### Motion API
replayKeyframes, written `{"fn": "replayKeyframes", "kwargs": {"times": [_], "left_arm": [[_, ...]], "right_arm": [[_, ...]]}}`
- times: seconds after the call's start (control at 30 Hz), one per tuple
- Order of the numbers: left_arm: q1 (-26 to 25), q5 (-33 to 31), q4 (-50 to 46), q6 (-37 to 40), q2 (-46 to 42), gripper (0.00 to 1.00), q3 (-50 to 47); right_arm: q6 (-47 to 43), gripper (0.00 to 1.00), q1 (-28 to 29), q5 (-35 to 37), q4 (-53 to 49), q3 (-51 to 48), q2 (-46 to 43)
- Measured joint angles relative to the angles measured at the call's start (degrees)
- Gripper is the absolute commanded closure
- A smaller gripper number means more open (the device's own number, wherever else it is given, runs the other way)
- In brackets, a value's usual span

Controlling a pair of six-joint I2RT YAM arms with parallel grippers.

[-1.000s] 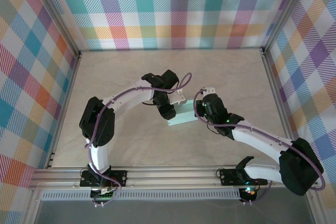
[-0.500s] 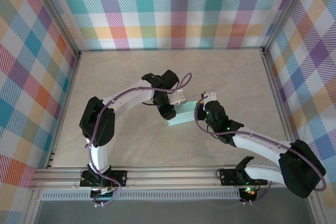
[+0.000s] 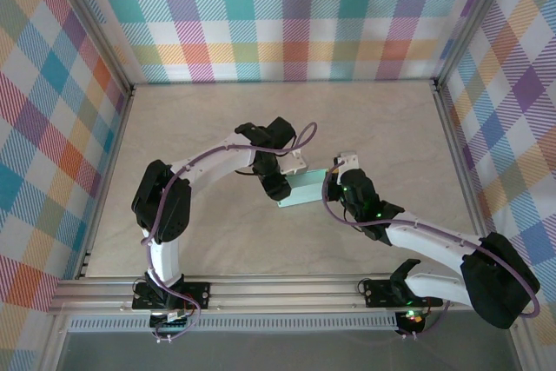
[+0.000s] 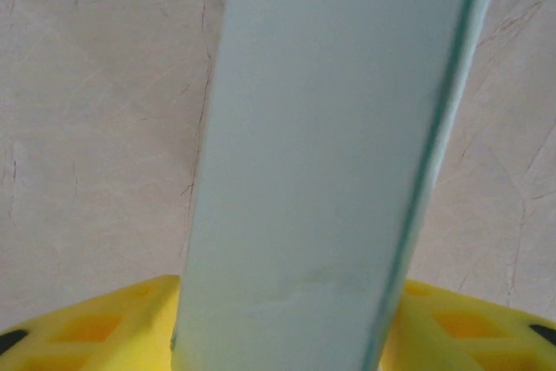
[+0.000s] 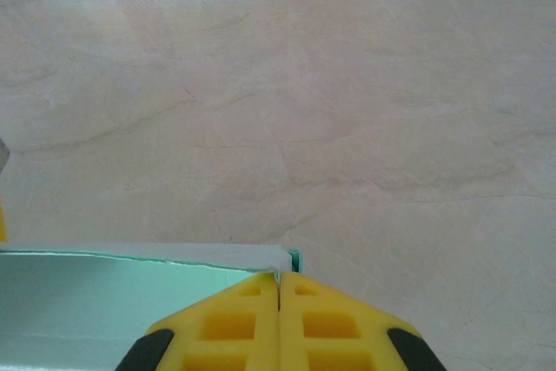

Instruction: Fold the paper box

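Paper box (image 3: 306, 190) sits inside left tool (image 4: 287, 306), grip unclear; right tool (image 5: 278, 277) pressed together.

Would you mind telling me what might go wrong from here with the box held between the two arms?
1. The box stands between the left fingers. Whether they grip it firmly is unclear, so it may slip or tip onto the table.
2. The right fingers are shut, with their tips at the box's corner. A push there could crumple the thin card or shove the box aside.
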Motion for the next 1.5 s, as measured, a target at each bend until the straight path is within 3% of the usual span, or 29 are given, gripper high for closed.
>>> {"fn": "replayKeyframes", "kwargs": {"times": [0.13,0.4,0.7,0.93,1.07,1.27,1.4,1.5], "left_arm": [[0.0,-0.9,0.5,-0.2,0.0,0.37,0.0],[-0.3,-1.9,1.6,-1.2,-1.7,0.00,-0.6],[-0.5,-4.1,6.5,-6.6,-8.7,0.00,-5.4],[-4.4,-8.1,12.2,-15.5,-14.1,0.16,-8.7],[-6.3,-11.6,16.0,-19.8,-18.8,0.30,-13.7],[-6.3,-16.1,17.6,-25.5,-22.3,0.39,-16.4],[-6.3,-17.4,18.3,-27.6,-22.5,0.54,-17.9],[-6.2,-17.9,18.3,-28.7,-22.5,0.58,-18.8]], "right_arm": [[-0.6,1.00,0.0,0.2,-1.0,0.5,0.0],[-1.5,1.00,0.0,0.4,-4.1,1.8,-0.2],[-1.5,1.00,1.0,1.9,-6.6,3.1,-0.1],[-1.4,1.00,1.4,2.9,-8.3,5.0,1.3],[-1.3,1.00,1.5,3.0,-9.7,5.9,1.6],[-1.1,1.00,1.5,3.0,-11.0,6.4,1.6],[-1.0,1.00,1.5,3.0,-11.4,6.6,1.6],[-1.0,1.00,1.5,3.0,-11.6,6.7,1.6]]}}
